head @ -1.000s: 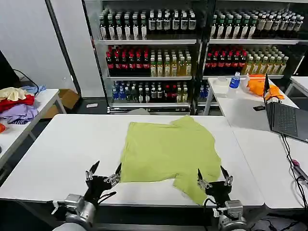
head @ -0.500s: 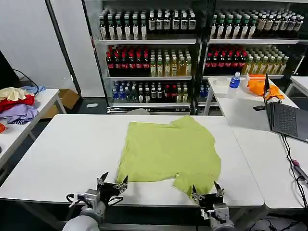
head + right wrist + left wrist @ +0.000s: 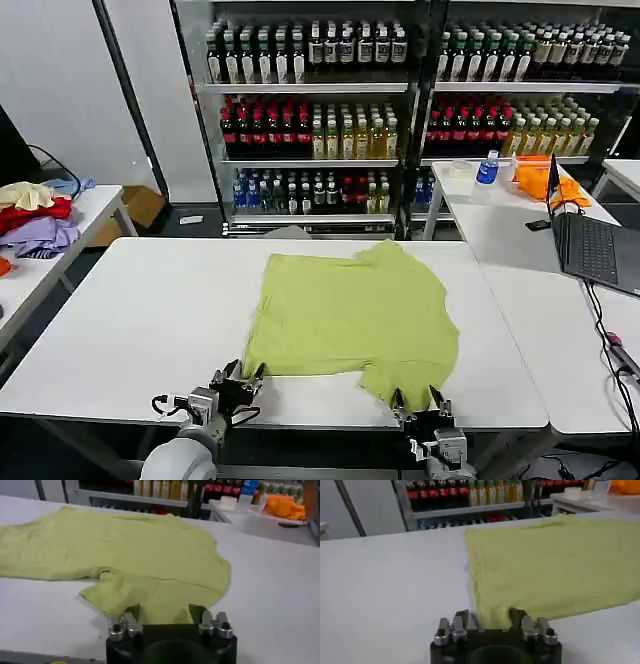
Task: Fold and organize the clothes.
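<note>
on table [image 3: 120,300], both open tools [image 3: 238,376] [image 3: 417,402] straddle t-shirt [image 3: 350,310] hem.

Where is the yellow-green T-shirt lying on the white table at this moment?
In the head view, the T-shirt lies slightly right of centre on the white table, its near edge just ahead of the left gripper and right gripper.

A plain lime yellow-green T-shirt [image 3: 350,312] lies on a white table [image 3: 130,310].
</note>
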Robot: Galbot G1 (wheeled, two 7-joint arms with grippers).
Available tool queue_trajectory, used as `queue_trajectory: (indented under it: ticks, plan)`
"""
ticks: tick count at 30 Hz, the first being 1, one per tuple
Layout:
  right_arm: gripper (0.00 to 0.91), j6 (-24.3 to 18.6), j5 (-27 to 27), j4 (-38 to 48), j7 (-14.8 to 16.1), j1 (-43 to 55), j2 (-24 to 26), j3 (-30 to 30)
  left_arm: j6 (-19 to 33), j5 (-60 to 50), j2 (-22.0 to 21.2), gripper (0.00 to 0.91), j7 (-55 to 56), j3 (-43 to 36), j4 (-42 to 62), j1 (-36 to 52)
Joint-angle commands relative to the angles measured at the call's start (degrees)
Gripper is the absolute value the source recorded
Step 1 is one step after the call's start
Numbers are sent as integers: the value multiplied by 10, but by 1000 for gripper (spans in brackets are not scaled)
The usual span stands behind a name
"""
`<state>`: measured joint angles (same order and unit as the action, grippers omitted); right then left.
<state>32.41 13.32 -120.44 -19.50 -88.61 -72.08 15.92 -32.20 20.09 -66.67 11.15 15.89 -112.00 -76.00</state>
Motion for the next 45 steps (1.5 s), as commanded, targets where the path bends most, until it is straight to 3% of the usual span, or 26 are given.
queue_trajectory:
  ticks: [1,11,26,36,45]
  plan:
    - [0,8,8,1,-3,-7,0,-3,-8,6,-2,20,-7,-1,13,-7]
    - [0,7,9,-37,1,-22,5,8,-6,27,1,20,-10,18,-52,-40]
    - [0,-8,7,-178,23,-82,41,82,1,38,13,20,-10,74,-197,-125]
    - [0,-34,16,-136,35,-19,74,109,1,49,35,20,-10,71,-171,-79]
    - [0,-63,11,-51,46,97,113,69,6,51,58,20,-12,39,-90,6]
